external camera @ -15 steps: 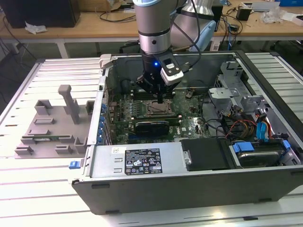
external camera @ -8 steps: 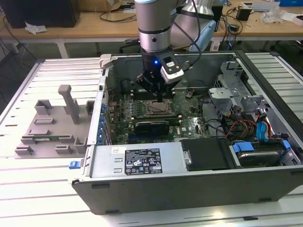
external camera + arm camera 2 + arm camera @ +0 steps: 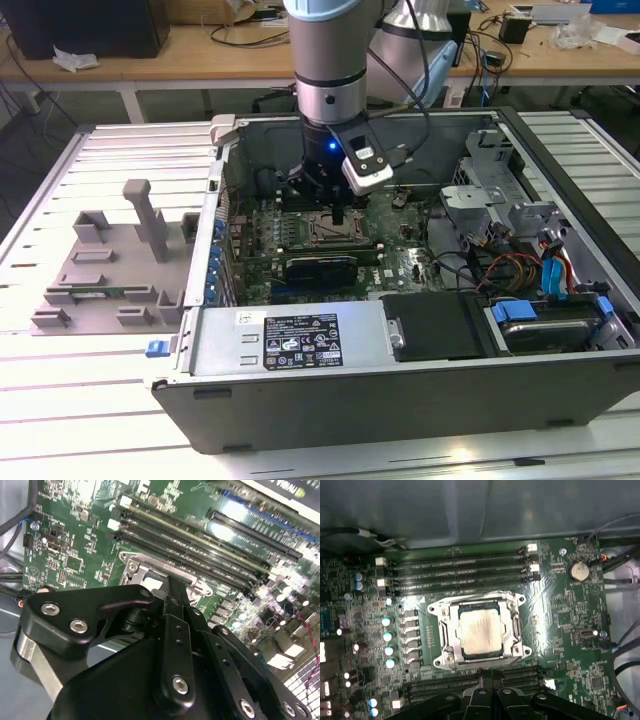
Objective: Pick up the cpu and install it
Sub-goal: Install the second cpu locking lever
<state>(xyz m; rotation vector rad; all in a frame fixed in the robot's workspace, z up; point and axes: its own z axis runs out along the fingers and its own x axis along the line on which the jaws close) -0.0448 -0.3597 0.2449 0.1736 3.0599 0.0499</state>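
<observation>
First wrist view | one cpu in one socket | tool above

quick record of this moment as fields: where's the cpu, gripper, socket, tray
cpu: silvery square chip lying flat inside the socket, in the first wrist view
socket: metal-framed, on the green motherboard, between rows of memory slots
gripper: above the socket inside the open computer case; fingers not touching the cpu in the first wrist view
grey fixture tray: outside the case, on the exterior view's left
task state: cpu seated in the socket
</observation>
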